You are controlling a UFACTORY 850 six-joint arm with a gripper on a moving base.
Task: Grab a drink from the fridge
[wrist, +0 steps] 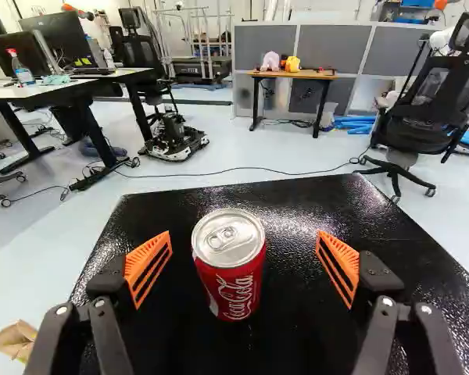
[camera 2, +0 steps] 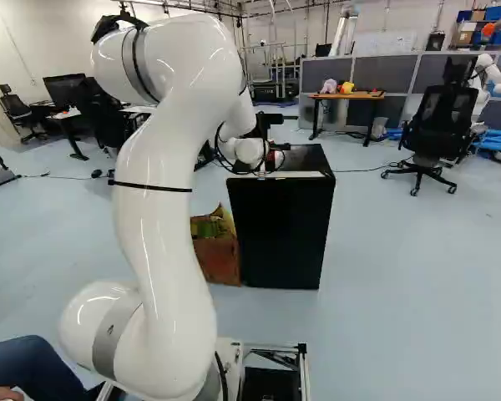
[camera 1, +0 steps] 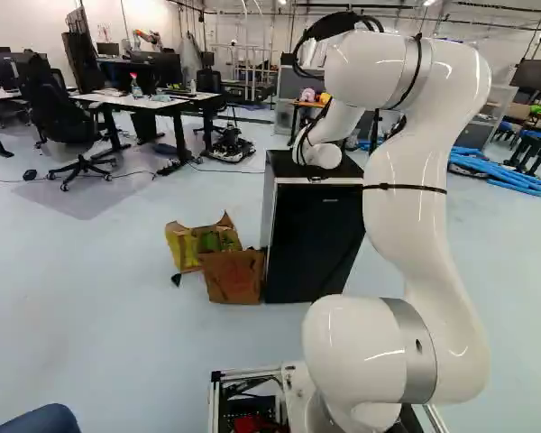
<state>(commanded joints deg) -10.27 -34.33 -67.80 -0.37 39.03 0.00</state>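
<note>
In the right base view my gripper (camera 2: pixel 279 148) is low over the top of the small black fridge (camera 2: pixel 282 225), partly hidden by the wrist. The wrist view shows the gripper (wrist: pixel 244 262) open, its orange pads standing wide apart. A red drink can (wrist: pixel 233 285) with a silver lid stands upright on the fridge's black top (wrist: pixel 297 211), between the two fingers, with a gap on either side. The fridge's dark front (camera 1: pixel 314 244) looks closed in the left base view.
Open cardboard boxes (camera 1: pixel 233 275) stand on the floor against the fridge's side. Farther off are a wooden-topped table (camera 2: pixel 346 95), an office chair (camera 2: pixel 438 125) and desks (camera 1: pixel 153 101). A person's leg (camera 2: pixel 33 368) is close beside the base.
</note>
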